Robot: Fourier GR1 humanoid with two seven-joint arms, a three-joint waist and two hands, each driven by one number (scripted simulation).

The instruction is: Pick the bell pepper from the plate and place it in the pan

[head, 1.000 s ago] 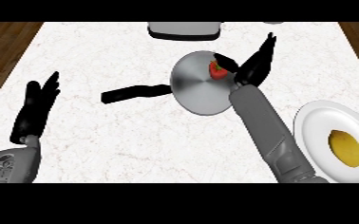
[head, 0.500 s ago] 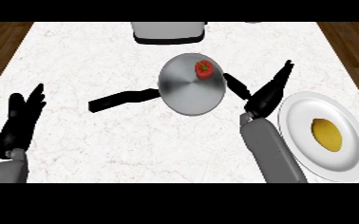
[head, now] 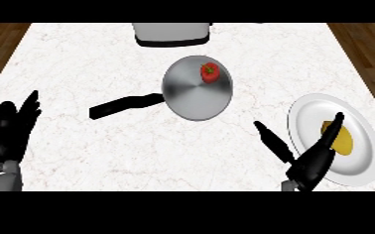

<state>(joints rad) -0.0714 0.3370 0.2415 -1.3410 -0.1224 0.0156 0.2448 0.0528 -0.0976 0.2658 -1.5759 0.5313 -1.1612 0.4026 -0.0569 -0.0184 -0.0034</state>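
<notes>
A red bell pepper (head: 209, 72) lies in the grey pan (head: 192, 98), near the pan's far right rim. The pan's black handle (head: 124, 106) points left. At the right edge lies a white plate (head: 306, 119) with a yellow item (head: 344, 140) on it. My right hand (head: 313, 161) is open at the lower right, fingers straight, over the plate's near left edge and well apart from the pan. My left hand (head: 15, 127) rests open at the left edge, fingers up.
A grey-and-white appliance (head: 173, 33) stands at the counter's back edge, just behind the pan. Dark wood floor (head: 359, 37) shows beyond the white marble counter at both upper corners.
My right hand has drawn back from the pan toward the lower right, leaving the pepper in the pan. The left hand has shifted toward the lower left edge.
</notes>
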